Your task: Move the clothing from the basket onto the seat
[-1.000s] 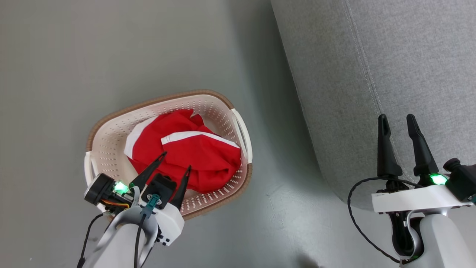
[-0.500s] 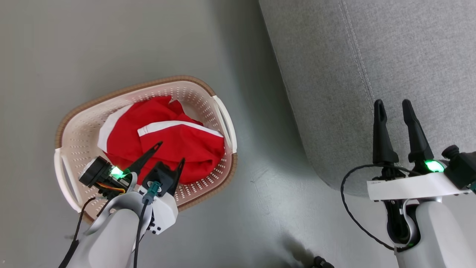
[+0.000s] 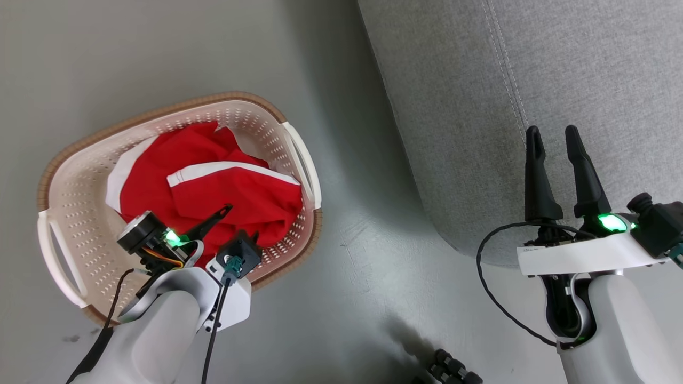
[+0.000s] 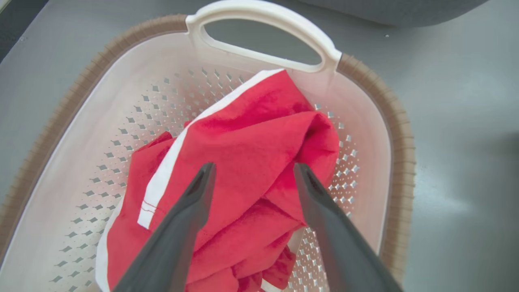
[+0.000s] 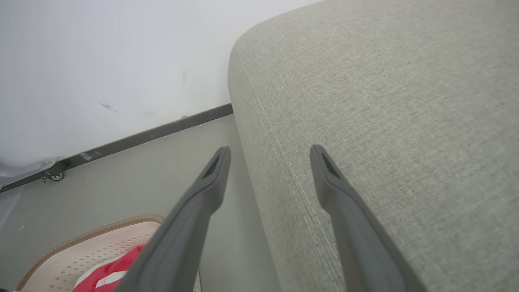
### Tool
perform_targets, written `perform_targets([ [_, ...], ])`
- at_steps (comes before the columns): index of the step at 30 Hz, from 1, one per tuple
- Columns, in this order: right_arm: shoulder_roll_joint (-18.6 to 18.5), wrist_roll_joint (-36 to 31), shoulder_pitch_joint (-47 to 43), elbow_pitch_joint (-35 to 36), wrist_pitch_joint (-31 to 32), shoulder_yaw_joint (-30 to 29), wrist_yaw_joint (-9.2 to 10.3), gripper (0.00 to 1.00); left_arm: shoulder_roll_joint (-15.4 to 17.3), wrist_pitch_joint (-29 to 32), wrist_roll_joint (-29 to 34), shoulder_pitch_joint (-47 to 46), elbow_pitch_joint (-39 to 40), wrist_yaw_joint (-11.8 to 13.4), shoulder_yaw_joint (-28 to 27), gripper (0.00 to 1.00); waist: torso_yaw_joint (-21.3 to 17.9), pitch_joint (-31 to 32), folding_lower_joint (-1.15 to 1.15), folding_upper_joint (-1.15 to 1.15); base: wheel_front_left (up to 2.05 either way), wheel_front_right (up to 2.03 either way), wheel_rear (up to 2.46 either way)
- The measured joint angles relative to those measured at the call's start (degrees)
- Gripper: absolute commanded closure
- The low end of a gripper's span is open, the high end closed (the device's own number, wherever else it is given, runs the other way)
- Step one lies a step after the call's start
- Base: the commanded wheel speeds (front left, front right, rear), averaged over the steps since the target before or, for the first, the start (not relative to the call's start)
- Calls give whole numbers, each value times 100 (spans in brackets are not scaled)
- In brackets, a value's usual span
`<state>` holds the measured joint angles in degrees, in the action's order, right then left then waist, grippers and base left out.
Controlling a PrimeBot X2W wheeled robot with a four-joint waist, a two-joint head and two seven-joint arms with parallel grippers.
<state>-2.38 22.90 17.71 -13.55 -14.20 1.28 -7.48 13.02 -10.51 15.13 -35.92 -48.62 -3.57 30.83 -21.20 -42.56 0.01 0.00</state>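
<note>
The clothing (image 3: 203,186) lies crumpled in the basket (image 3: 80,176), bright red with white stripes. My left gripper (image 3: 243,220) hangs open just over the heap's near right part, fingers tipped down into the basket. In the left wrist view the left gripper (image 4: 254,167) straddles a red fold of the clothing (image 4: 251,142), nothing pinched, with the basket rim (image 4: 399,134) beyond. My right gripper (image 3: 551,133) stands open over the edge of the grey seat (image 3: 533,69). The right wrist view shows the right gripper (image 5: 271,150) above the seat's stitched seam (image 5: 385,101).
Grey floor (image 3: 363,256) separates basket and seat. A dark ridged object (image 3: 451,368) sits at the head view's bottom edge. A white wall (image 5: 101,61) with a dark baseboard (image 5: 162,132) and a small caster (image 5: 55,176) lie behind the basket (image 5: 101,243).
The head camera has shifted, sliding basket and seat leftward in the picture. My left gripper has tipped further down toward the clothing's near right side. Both grippers stay open.
</note>
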Motion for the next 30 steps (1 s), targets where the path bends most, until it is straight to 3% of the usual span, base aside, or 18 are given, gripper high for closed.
perform_targets([
  [17,11,249,155,-10,0,236,0,0,189,67,594,-613,-233,3,458,0,-320,-378,0,0,0,0,0],
  [30,18,358,275,-52,-1,345,0,0,380,60,1555,-980,-392,53,1235,0,-495,-512,0,0,0,0,0],
])
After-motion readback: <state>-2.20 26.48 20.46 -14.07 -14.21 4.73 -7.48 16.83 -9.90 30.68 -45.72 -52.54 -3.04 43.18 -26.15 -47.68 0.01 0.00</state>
